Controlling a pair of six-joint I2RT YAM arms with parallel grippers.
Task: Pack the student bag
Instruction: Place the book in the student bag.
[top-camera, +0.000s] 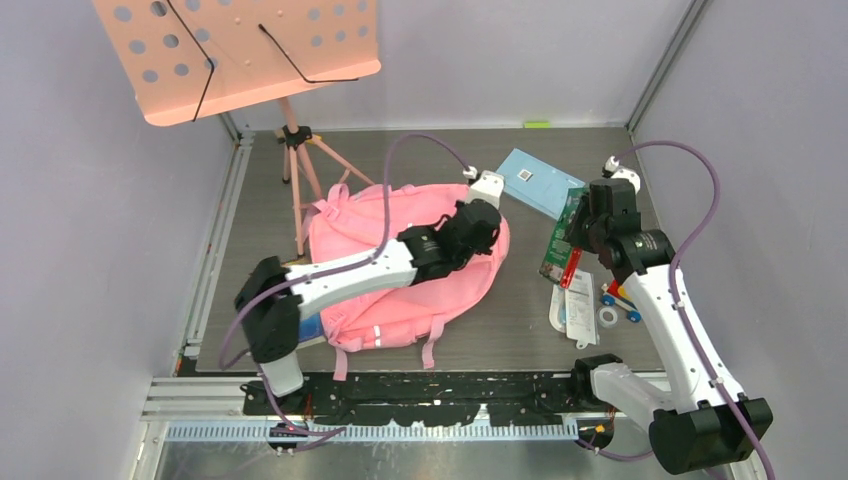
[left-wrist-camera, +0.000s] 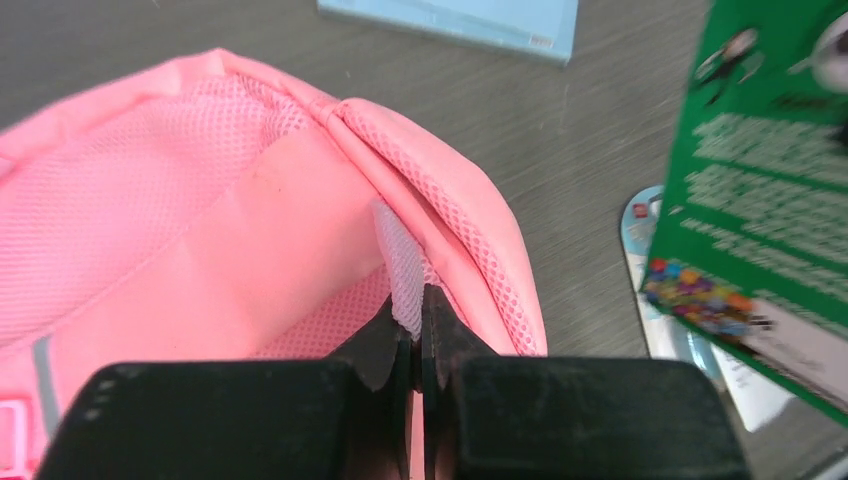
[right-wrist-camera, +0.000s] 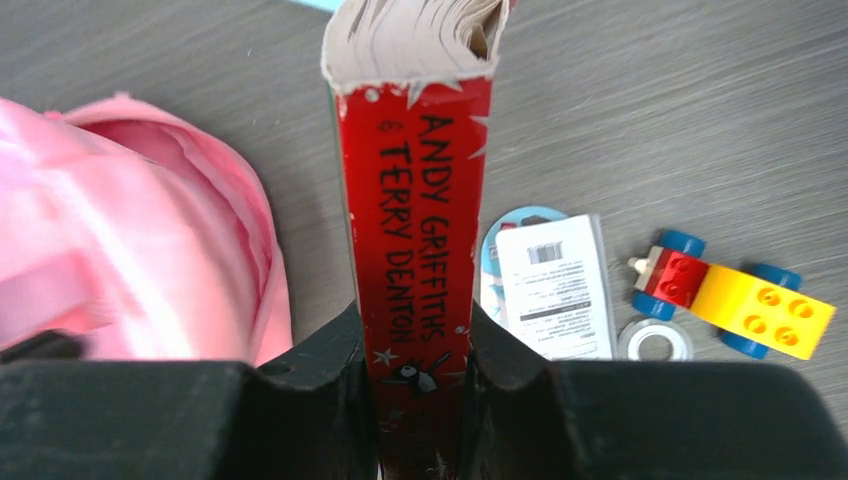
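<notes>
At the middle of the table lies the pink student bag (top-camera: 440, 295), slumped flat with its opening at the right-hand end. The left gripper (left-wrist-camera: 418, 305) is pressed together on a white mesh flap (left-wrist-camera: 400, 255) at the rim of that opening, seemingly to lift the edge and keep the mouth wide. The right gripper (right-wrist-camera: 415, 330) clamps a red-spined paperback (right-wrist-camera: 415, 180) by about its middle, upright just beside the bag, likely poised to slide it in. Counted: one bag, three books (the held paperback, a pale blue book (top-camera: 540, 180) flat at the far side and a darker blue one partly under the bag), one brick toy car (right-wrist-camera: 735, 295), one white ring (right-wrist-camera: 655, 340), one packet (right-wrist-camera: 550, 285), one music stand (top-camera: 240, 50).
</notes>
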